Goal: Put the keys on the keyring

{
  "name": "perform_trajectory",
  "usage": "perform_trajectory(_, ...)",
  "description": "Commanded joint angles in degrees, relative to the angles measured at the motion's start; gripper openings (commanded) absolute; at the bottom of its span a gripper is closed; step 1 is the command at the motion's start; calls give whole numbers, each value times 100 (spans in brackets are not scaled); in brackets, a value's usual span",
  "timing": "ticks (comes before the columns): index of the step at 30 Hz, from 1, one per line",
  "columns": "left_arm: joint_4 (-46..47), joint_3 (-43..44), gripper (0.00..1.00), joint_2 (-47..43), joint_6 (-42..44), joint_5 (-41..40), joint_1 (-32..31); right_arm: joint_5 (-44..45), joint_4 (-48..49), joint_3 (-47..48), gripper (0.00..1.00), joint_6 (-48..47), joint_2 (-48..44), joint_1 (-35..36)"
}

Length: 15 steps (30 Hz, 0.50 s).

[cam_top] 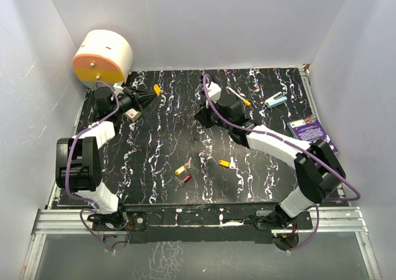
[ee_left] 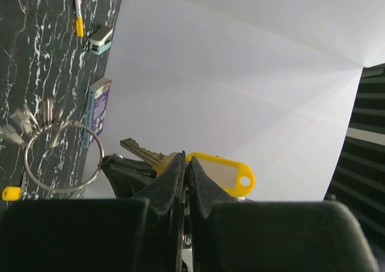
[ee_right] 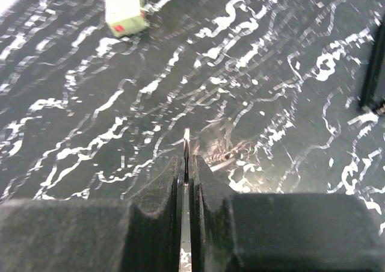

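Marbled tbl (cam_top: 154, 144): keys (cam_top: 180, 169) (2 yel, 1 red), purple card (cam_top: 307, 130).

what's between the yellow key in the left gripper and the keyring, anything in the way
nothing visible. the left gripper is shut on the yellow-tagged key, blade aimed toward the keyring, and the left wrist view shows only open air between tip and ring. the ring's plain keys fan off its far edge, clear of that line.

Soft, even light fills the white enclosure (cam_top: 185, 26), with faint shadows on the black table (cam_top: 161, 144). The right wrist view is blurred. The left wrist view is crisp beyond the dark left gripper (ee_left: 187, 162), except for the ring's blurred keys.
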Motion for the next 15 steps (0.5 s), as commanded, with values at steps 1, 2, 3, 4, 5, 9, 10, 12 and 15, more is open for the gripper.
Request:
perform_trajectory(1,263,-62,0,-398,-71,-162,-267,-939,1427,-503,8,-93,-603,34)
perform_trajectory(2,242,-57,0,-431,-52,-148,-283,-1176,1997,-649,8,25,-757,38)
perform_trajectory(3,227,-64,0,-464,-46,-142,-290,-1267,2228,-795,8,82,-845,39)
perform_trajectory(4,228,-89,0,-493,-56,-140,-296,-1351,2457,-869,8,136,-918,46)
perform_trajectory(5,242,-125,0,-509,-77,-153,-305,-1417,2618,-903,8,191,-956,49)
perform_trajectory(9,436,-351,0,-573,-282,-237,-466,-1629,2976,-815,8,337,-931,126)
perform_trajectory(10,502,-418,0,-580,-342,-276,-512,-1630,3044,-795,8,348,-909,164)
perform_trajectory(12,624,-542,0,-589,-475,-335,-570,-1586,3185,-757,8,335,-868,262)
perform_trajectory(15,742,-613,0,-593,-583,-367,-637,-1408,3265,-645,8,300,-750,398)
